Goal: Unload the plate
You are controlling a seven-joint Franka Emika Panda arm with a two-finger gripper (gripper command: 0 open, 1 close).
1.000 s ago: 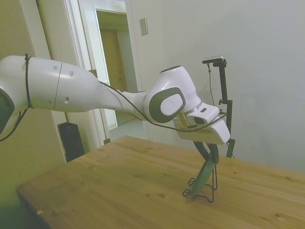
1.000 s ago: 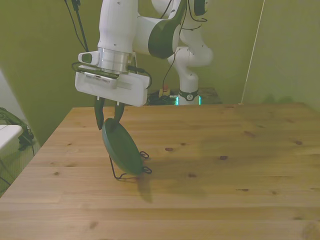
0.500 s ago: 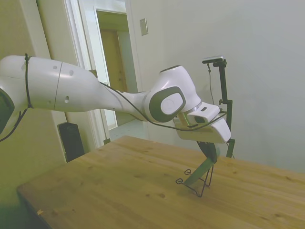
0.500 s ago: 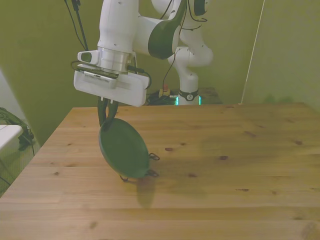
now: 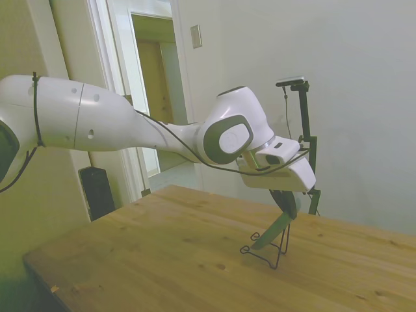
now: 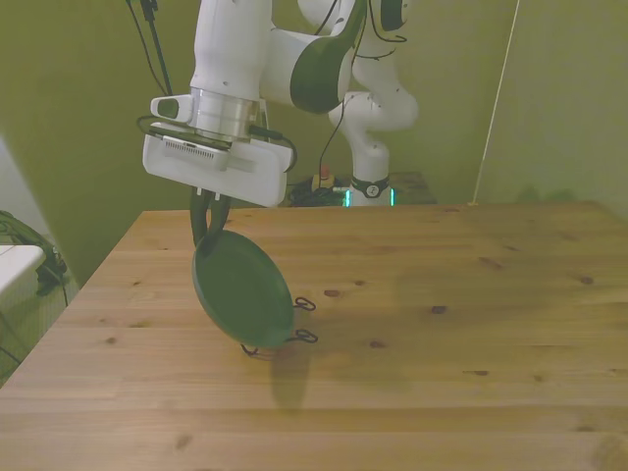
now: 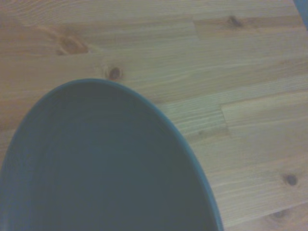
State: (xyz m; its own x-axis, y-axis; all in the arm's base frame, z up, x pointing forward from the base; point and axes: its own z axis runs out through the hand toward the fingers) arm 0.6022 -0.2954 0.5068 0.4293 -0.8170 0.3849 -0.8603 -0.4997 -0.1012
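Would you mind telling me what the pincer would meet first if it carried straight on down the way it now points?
The pincer, shut on the plate's top rim, points down. Straight on, the plate's lower edge would likely meet the wire rack first, then the wooden table; depth is unclear.

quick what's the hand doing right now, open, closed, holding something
Hand: closed on the top rim of the plate, holding it tilted at the wire rack on the table.
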